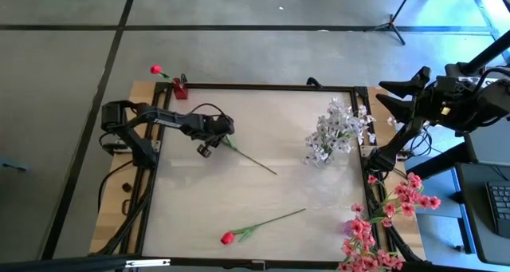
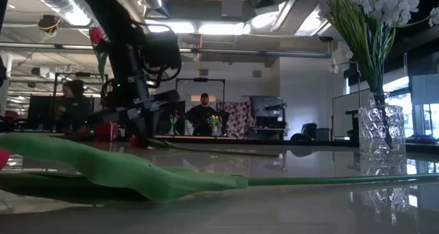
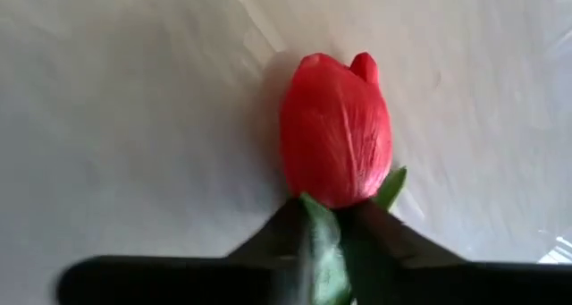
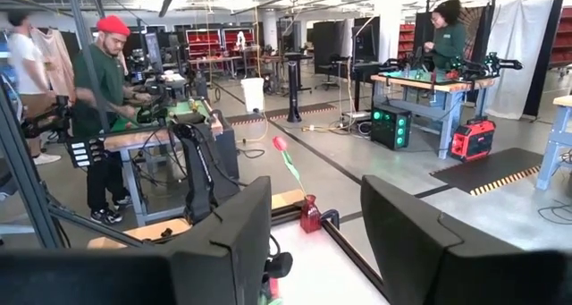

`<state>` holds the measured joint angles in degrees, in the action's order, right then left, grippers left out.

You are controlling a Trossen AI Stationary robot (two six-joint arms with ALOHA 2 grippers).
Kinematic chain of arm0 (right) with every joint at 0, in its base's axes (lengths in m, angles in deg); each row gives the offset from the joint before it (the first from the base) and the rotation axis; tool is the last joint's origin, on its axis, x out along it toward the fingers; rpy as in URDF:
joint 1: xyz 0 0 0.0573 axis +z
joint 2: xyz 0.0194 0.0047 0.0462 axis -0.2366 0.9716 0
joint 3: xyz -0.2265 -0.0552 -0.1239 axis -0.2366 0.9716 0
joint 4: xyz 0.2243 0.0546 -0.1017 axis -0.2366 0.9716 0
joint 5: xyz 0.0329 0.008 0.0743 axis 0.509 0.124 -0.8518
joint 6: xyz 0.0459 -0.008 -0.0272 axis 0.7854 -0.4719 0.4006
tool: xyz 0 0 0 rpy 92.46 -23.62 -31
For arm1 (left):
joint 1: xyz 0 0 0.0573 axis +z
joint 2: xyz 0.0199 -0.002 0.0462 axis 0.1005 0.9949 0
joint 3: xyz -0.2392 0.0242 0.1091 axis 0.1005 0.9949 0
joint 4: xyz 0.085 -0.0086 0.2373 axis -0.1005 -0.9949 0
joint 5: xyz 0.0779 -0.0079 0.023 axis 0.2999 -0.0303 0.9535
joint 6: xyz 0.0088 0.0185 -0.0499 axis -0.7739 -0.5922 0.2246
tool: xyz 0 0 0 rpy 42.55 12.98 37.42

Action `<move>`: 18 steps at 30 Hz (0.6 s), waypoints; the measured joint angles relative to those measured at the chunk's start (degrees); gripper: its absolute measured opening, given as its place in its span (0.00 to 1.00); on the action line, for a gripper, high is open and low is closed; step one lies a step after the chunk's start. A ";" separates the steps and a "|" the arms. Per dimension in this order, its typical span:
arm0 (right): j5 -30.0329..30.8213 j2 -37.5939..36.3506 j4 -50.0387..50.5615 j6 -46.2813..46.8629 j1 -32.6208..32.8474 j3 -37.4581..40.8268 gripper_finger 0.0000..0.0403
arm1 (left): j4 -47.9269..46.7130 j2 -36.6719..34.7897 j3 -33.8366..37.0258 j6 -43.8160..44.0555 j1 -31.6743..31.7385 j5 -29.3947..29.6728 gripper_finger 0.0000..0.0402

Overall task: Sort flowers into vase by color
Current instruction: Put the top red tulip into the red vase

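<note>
Nearest the low camera, a green stem and leaf (image 2: pixel 137 172) stretch across the tabletop; this belongs to the loose red flower (image 1: pixel 228 238) lying by the near edge, its stem running toward the middle. I have the left gripper (image 1: pixel 205 147) low over the left part of the tabletop (image 1: pixel 239 192), closed on a second red flower (image 3: pixel 337 131) just under the bud, with that stem (image 1: pixel 251 160) trailing toward the centre. One red flower (image 1: pixel 156 69) already stands in the small red vase (image 1: pixel 181 88) at the far left corner. White blossoms (image 1: pixel 335 132) fill the glass vase (image 2: pixel 381 134) near the right edge. Pink blossoms (image 1: pixel 374 224) spill over the near right corner. My right gripper (image 4: pixel 313 242) waits beyond the far right corner, fingers partly open.
</note>
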<state>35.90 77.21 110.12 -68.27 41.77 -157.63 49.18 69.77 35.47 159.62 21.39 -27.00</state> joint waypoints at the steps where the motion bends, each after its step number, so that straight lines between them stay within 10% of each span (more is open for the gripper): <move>1: 0.01 0.00 -0.05 0.00 0.00 0.00 0.43 | -0.01 -0.10 0.02 -0.26 -0.04 0.26 0.08; 10: 0.90 -0.12 -0.58 0.04 0.00 0.00 0.43 | -0.86 -13.28 -3.15 -18.55 -6.74 18.17 0.01; 18: 1.82 -0.22 -0.60 -0.92 0.00 0.00 0.43 | 2.56 -23.58 -13.87 -75.77 -12.03 35.60 0.01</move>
<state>37.72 76.99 109.52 -69.19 41.77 -157.63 51.75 46.19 21.60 83.86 9.36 8.60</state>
